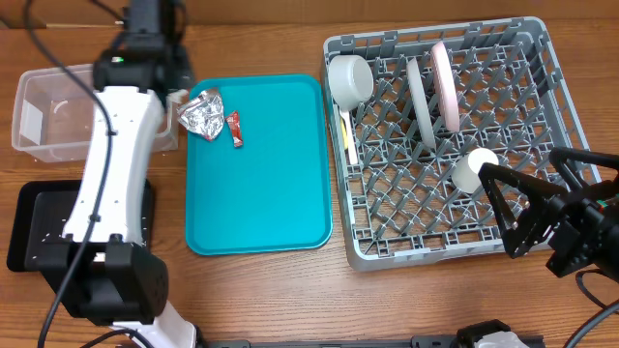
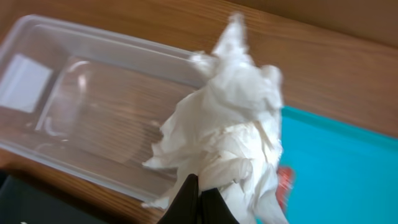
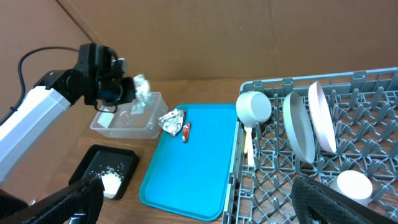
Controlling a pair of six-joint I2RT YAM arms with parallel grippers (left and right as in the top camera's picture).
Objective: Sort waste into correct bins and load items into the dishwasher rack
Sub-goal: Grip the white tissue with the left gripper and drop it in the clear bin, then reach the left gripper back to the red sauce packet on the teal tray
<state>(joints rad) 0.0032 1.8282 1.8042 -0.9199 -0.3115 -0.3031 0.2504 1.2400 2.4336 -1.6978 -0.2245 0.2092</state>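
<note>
My left gripper (image 2: 200, 190) is shut on the crumpled white napkin (image 2: 230, 130) and holds it above the right end of the clear tub (image 2: 93, 106), as the right wrist view (image 3: 142, 90) also shows. The foil wrapper (image 1: 203, 114) and a red scrap (image 1: 235, 129) lie on the teal tray (image 1: 261, 184). Rice (image 3: 111, 182) sits in the black tray (image 3: 106, 163). The rack (image 1: 542, 87) holds the bowl (image 1: 350, 79), two plates (image 1: 421, 101) (image 1: 447, 85), the cup (image 1: 474, 169) and the yellow spoon (image 1: 346, 135). My right gripper (image 1: 522, 208) is open over the rack's front right. I cannot make out the fork.
The clear tub (image 1: 48, 116) stands at the far left, with the black tray (image 1: 29, 227) in front of it. My left arm stretches over both. The teal tray lies between the bins and the rack. A cardboard wall stands behind the table.
</note>
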